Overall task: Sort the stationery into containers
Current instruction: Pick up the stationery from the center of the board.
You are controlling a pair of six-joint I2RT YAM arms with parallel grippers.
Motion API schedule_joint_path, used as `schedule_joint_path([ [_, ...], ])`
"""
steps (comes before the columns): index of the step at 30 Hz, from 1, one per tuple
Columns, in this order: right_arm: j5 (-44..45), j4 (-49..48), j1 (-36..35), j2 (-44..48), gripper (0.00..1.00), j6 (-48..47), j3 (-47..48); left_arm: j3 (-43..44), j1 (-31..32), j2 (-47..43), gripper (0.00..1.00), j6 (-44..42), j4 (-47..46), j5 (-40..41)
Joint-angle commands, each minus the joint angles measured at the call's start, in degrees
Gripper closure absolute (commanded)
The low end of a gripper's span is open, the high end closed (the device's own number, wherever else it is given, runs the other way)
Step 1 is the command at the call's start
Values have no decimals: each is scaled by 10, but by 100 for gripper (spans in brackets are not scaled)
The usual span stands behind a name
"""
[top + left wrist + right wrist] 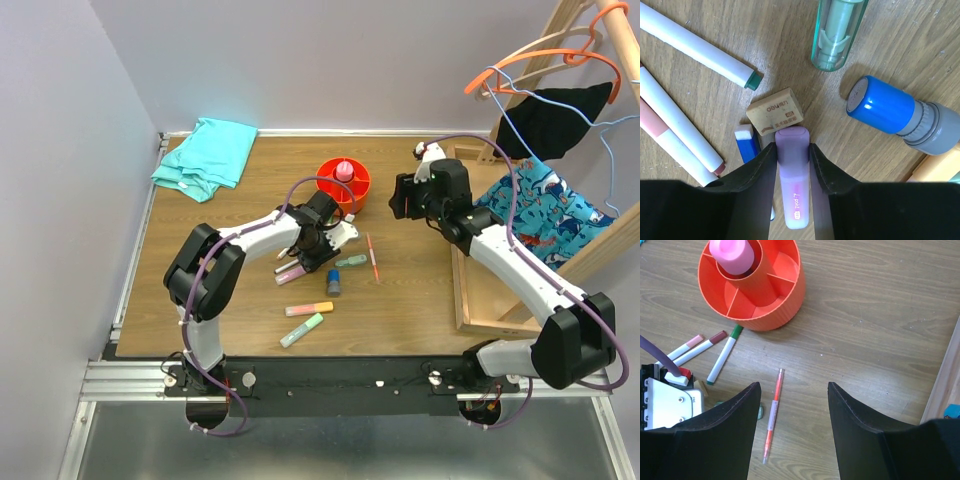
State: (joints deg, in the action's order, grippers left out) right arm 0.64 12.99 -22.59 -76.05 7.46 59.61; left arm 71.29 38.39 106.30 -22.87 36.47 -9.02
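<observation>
My left gripper (792, 145) is shut on a pale purple-pink highlighter (793, 185) that lies on the table; in the top view the gripper (303, 262) is low over the pile. Around it lie a tan block (775, 111), a blue-grey cylinder (890, 112), a green highlighter (837, 30), three white markers (695, 47) and a small blue-and-white piece (746, 142). The round orange-red organiser (343, 183) with its pink centre piece (731, 255) stands behind them. My right gripper (794, 385) is open and empty, above the thin orange-red pen (773, 412).
A teal folded cloth (205, 150) lies at the back left. A large wooden tray (462, 290) with patterned fabric stands at the right, hangers above it. An orange highlighter (309, 308) and a green one (301, 330) lie nearer the front edge.
</observation>
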Motion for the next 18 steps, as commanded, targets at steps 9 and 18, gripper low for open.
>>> schedule_joint_path([
  [9,16,10,7,6,36,-14,35,35,4,-38,69,34,69,-24],
  [18,30,33,9,-21,37,-26,65,260,-1,-104,70,15,146,-60],
])
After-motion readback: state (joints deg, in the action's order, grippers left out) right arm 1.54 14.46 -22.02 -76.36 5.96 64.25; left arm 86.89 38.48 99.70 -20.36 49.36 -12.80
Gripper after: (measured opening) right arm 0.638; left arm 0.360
